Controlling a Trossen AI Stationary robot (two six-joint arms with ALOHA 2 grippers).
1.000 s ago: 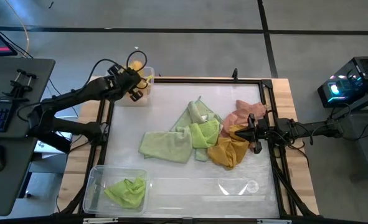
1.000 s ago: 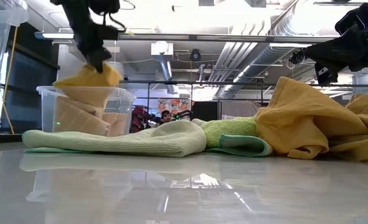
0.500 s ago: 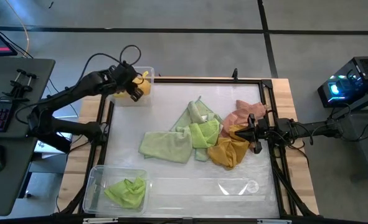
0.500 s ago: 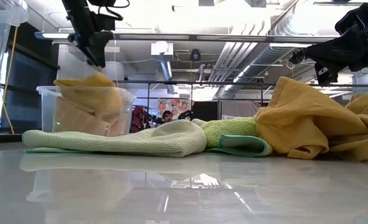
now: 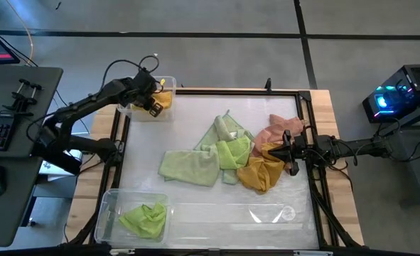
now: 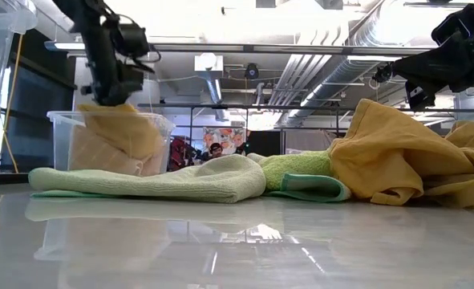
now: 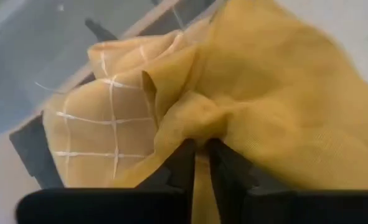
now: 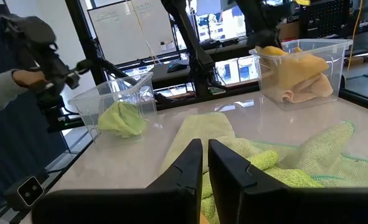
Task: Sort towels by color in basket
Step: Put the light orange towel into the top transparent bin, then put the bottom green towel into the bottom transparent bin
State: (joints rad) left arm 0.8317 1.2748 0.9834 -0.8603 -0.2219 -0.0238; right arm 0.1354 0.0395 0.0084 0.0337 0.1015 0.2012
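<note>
Left claw (image 5: 155,102) nearly closed, pinching mustard towel (image 5: 164,98) down inside the clear bin (image 5: 168,81). Right claw (image 5: 289,151), fingers together and empty, hovers just beside the towel pile (image 5: 224,158) on the counter (image 5: 195,121), nearer arm.

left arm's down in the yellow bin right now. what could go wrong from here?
1. The left gripper looks nearly shut on the mustard towel inside the far clear bin; lifting without releasing could drag it back out.
2. That towel sits high at the rim, so it may spill over.
</note>
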